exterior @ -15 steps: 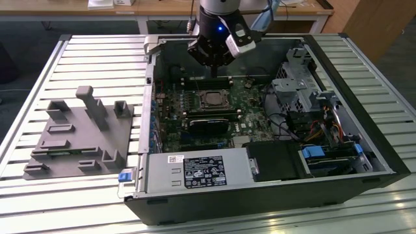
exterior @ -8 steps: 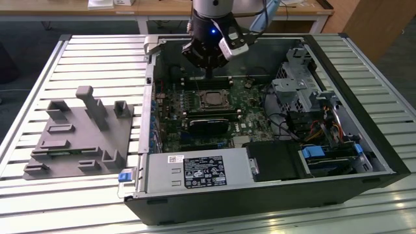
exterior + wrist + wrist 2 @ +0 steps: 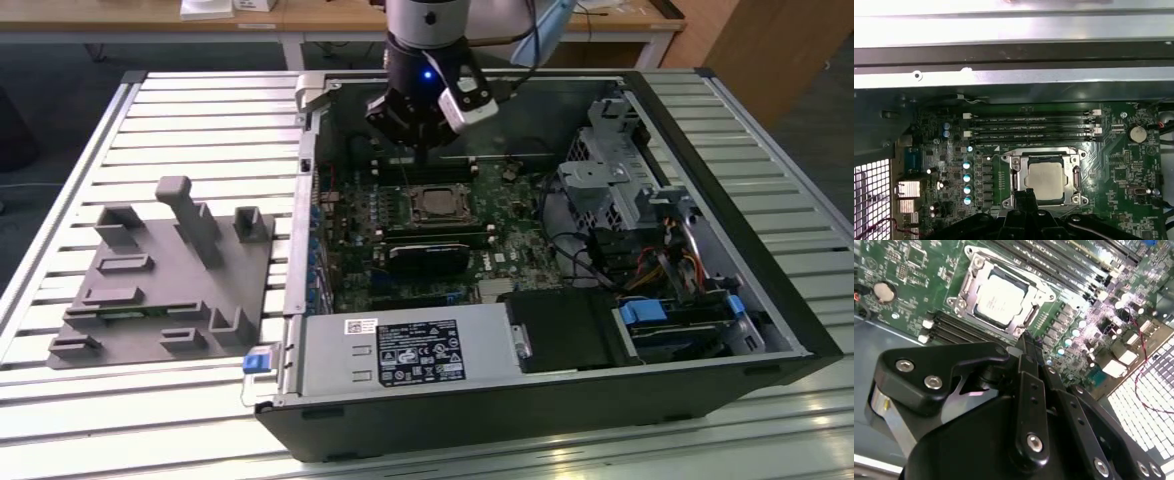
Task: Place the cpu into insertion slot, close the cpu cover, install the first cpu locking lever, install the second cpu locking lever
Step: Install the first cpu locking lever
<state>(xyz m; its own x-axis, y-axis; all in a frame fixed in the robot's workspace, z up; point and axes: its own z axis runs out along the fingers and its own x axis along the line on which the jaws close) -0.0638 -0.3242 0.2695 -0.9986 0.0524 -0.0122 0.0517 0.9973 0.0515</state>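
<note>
**Exterior view:** An open computer case [image 3: 534,400] lies on its side on a slatted metal tabletop [image 3: 200,110], with a grey moulded fixture [image 3: 160,280] close beside it at 9 o'clock. The arm reaches down into the case. Its end effector [image 3: 424,160] hangs just above the green motherboard [image 3: 350,235], at 12 o'clock from the cpu [image 3: 434,205] and near it. The silvery chip sits about the middle of the board, and a black card [image 3: 430,255] stands at 6 o'clock from it.

**First wrist view:** The cpu [image 3: 1045,181] lies flat in the insertion slot [image 3: 1046,160]. The cpu cover [image 3: 1072,172] is down around it, so the chip's grey top shows through the cover's square window. The end effector [image 3: 1026,194] has its dark fingertips clenched together on nothing, and the tip stands just beside one corner of the cover. Whether it touches the metal cannot be told. Four long memory slots [image 3: 1034,127] run alongside the socket, between it and the case's steel wall.

**Second wrist view:** The clenched end effector [image 3: 1024,338] points at the edge of the cpu cover [image 3: 969,287], close to one of its corners. The cpu [image 3: 999,297] shows framed inside the cover. A round coin battery [image 3: 884,291] sits on the board, apart from the socket.
</note>
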